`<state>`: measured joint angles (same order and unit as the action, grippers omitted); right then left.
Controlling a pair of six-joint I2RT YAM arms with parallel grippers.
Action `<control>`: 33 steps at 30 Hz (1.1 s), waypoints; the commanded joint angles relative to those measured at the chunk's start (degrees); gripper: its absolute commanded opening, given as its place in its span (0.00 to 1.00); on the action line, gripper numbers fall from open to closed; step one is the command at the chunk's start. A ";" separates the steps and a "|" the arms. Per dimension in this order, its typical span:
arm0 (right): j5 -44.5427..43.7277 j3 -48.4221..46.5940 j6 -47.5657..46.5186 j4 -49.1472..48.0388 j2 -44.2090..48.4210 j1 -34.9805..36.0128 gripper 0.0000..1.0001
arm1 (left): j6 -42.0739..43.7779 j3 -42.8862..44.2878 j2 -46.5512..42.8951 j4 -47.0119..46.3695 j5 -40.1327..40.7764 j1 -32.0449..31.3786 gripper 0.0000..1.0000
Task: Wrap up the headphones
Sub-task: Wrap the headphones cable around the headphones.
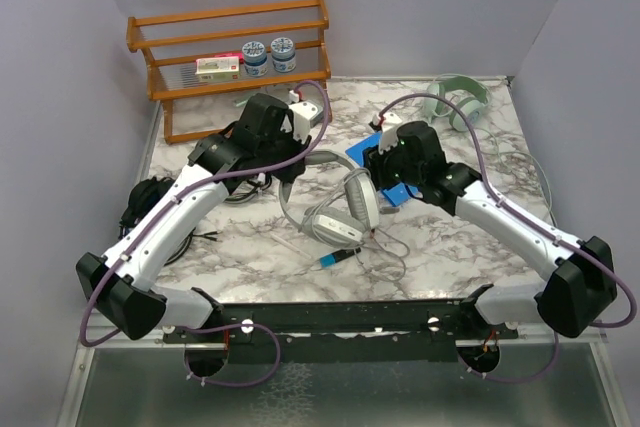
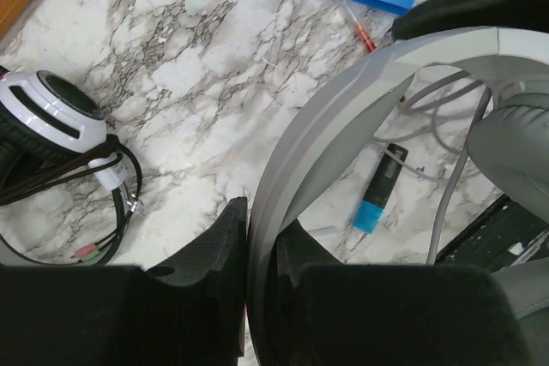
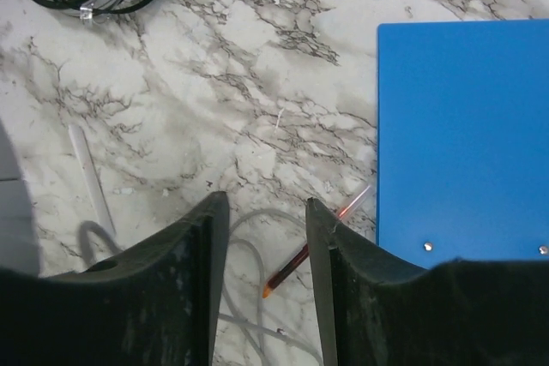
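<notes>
Two claws meet over the middle of the marble counter (image 1: 250,247) in the top view. We see the left claw (image 1: 292,169) at the 10 o'clock end of the grey headphones (image 1: 345,209), whose cups lie at the counter's centre. The right claw (image 1: 384,179) hangs over a blue board (image 1: 362,150) at their 2 o'clock. A black pair (image 1: 145,202) lies at the 9 o'clock edge and a pale green pair (image 1: 458,97) at 1 o'clock. The wooden rack (image 1: 230,22) at 11 o'clock holds a small box (image 1: 218,68) and two jars (image 1: 256,57).

From the left wrist, we find the left claw (image 2: 262,250) pinched tight on the grey headband (image 2: 343,117), which arches away toward 2 o'clock. A white-and-black pair (image 2: 47,113) rests at 9 o'clock, its cable gathered beside the cup. A blue-and-black plug (image 2: 377,199) lies under the arch.

From the right wrist, the right claw (image 3: 262,246) stands partly open and holds nothing. A pale cord (image 3: 249,225) loops on the counter directly between its fingers. Beside it, a slim red pen (image 3: 287,267) runs from 7 to 1 o'clock. We judge the right arm the nearer to this loose cord, which lies straight below its claw.
</notes>
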<state>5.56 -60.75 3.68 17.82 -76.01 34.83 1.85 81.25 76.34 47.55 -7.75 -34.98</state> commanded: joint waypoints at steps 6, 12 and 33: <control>-6.02 8.03 6.63 -5.19 8.48 -2.12 0.55 | -9.61 5.71 -0.38 0.30 -9.36 0.04 0.00; -7.61 12.77 12.34 -5.68 13.30 -11.01 0.63 | -14.87 7.75 1.80 0.35 -12.83 1.01 0.00; 13.15 30.06 11.52 -19.17 34.91 -13.99 0.96 | -27.29 18.87 7.85 0.84 -18.67 10.15 0.00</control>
<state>6.02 -32.88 16.88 8.45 -40.45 20.88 -21.34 96.29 84.44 49.67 -20.78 -25.21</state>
